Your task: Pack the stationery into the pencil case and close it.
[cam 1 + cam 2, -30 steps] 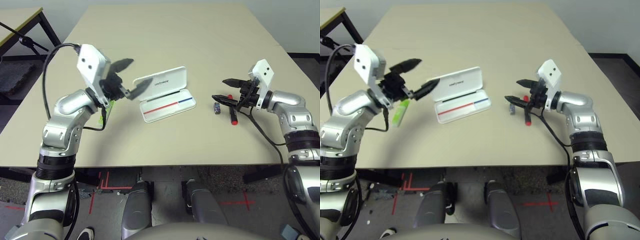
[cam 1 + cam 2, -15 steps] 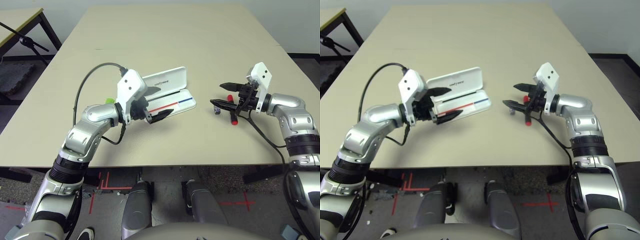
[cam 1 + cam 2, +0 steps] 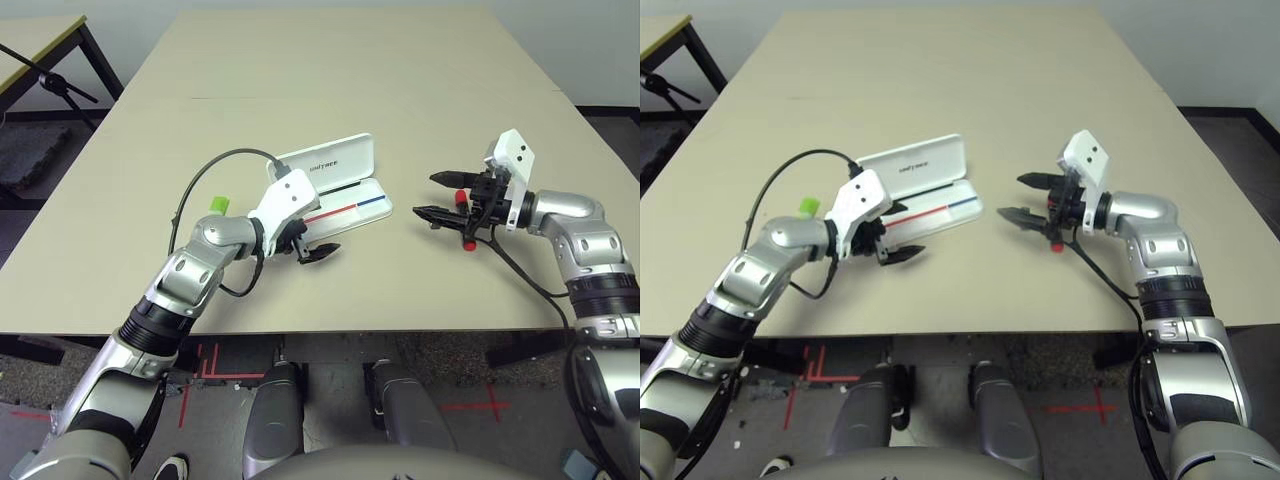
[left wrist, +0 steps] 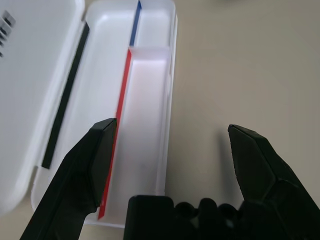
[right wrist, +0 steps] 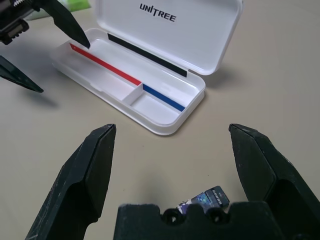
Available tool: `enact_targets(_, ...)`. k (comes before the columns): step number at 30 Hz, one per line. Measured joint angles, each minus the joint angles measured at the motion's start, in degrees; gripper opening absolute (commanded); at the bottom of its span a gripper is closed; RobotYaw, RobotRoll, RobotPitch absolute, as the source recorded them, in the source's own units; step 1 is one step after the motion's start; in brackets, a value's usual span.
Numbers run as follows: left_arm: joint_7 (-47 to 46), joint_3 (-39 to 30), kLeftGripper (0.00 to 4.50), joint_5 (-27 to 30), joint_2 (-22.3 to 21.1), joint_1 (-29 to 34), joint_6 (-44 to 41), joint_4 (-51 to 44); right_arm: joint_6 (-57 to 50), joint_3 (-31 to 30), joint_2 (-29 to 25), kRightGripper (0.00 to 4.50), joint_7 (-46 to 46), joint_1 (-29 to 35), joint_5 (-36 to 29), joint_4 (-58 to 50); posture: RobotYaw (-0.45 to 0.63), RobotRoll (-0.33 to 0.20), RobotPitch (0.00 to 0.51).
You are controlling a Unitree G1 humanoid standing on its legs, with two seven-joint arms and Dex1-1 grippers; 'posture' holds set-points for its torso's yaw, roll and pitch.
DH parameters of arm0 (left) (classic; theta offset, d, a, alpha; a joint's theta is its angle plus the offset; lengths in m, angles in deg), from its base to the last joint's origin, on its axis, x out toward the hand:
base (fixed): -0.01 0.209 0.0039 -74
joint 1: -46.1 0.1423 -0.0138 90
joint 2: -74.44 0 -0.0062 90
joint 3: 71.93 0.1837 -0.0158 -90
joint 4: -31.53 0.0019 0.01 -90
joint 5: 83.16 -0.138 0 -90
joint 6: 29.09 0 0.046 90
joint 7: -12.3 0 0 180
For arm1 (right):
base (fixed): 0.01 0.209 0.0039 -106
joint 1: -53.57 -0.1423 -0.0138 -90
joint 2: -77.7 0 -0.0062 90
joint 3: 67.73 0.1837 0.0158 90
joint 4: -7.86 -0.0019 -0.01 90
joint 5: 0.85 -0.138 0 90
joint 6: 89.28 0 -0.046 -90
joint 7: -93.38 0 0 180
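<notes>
Far left we are seeing the light green highlighter (image 3: 217,203) lying on the table (image 3: 330,80), mostly hidden behind the left forearm. The left gripper (image 3: 314,240) is hovering at the near left corner of the pencil case (image 3: 345,200), fingers spread wide, holding nothing; one finger seems to be over the case's tray, hard to tell if touching. The case is lying open, lid tilted up at the back, red, blue and black lines showing inside. To its right, the right gripper (image 3: 440,196) is hanging wide and empty over the tiny dark block (image 5: 207,197). The red marker (image 3: 464,222) is lying just behind that gripper, partly covered.
</notes>
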Motion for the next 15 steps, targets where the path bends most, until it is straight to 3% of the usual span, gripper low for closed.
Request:
enact_targets(14,3.0,1.0,4.48,-1.2,0.4,0.0,-2.9,0.0,0.0,-0.2,0.0,4.50,0.3,0.6,-0.1,-1.2,-0.05,0.000,0.140)
enact_targets(15,3.1,1.0,4.11,-1.3,0.4,0.0,-3.0,0.0,-0.1,-0.2,0.0,4.50,0.3,0.6,-0.1,-1.2,-0.05,0.000,0.140)
